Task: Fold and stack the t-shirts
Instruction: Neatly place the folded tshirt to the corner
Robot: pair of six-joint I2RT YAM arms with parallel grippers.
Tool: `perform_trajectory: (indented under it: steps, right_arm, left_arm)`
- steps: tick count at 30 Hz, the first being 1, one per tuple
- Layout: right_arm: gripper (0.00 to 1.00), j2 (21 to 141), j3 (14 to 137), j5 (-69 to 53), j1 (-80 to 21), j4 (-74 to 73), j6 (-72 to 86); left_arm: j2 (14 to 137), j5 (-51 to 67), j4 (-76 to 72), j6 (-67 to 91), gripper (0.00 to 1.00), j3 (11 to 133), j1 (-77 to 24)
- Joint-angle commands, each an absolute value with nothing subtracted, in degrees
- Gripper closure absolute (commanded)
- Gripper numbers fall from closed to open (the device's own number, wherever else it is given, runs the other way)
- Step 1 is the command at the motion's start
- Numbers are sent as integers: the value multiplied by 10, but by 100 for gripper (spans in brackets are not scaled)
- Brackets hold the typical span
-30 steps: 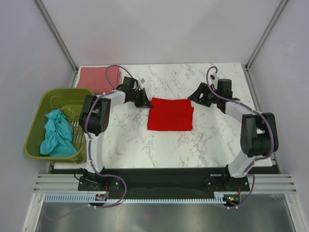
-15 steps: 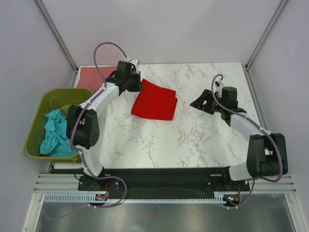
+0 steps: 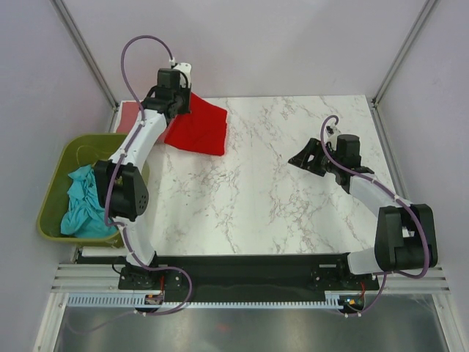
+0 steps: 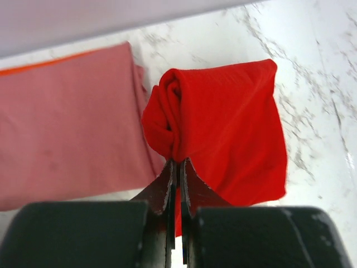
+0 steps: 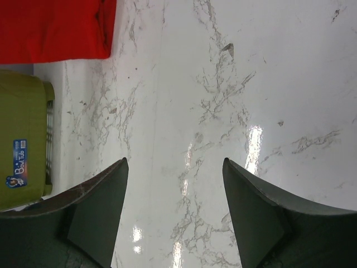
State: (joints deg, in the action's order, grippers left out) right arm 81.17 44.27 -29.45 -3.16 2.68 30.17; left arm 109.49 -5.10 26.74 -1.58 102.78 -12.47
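The left gripper (image 4: pixel 177 167) was clamped tight on a bunched edge of the bright red folded cloth t-shirt (image 4: pixel 228 123), its two dark fingers pressed together with only a thin sliver of fabric between them. From above, that arm reached to the far left corner of the white marble-patterned table (image 3: pixel 293 213), and the red t-shirt spread out from the grip toward the table's middle; whether its free end rested on the marble or hung just over it could not be told. Just beside it, and partly under its gathered edge in the left wrist view, lay the dusty pink t-shirt (image 4: pixel 67 123), folded flat in that same far corner. The teal t-shirt (image 3: pixel 82 202) sat crumpled inside the olive-green plastic basket (image 3: pixel 55 183), which stood on the table at its left edge. The right gripper (image 5: pixel 175 167) stood over bare marble on the right half of the table, well apart from the red t-shirt, its jaws spread wide with nothing between them.
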Motion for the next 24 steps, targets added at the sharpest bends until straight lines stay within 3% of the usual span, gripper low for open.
perform_trajectory:
  steps: [1,8,17,24]
  right_arm:
    - [23,802,440,-294,-31,47,289]
    - [23,792,446,-287,-31,42,278]
    - [23,797,450,-277,-31,43,274]
    - [23,784,450,-272,-32,35,271]
  left_arm:
    - [1106,-80,246,-104,98,1101,-111]
    - [1092,-85,249,-205,98,1138,-88]
    - [1048,-33,275,-219,98,1122,-51]
    - [1086,23,273,-200,98,1171,19]
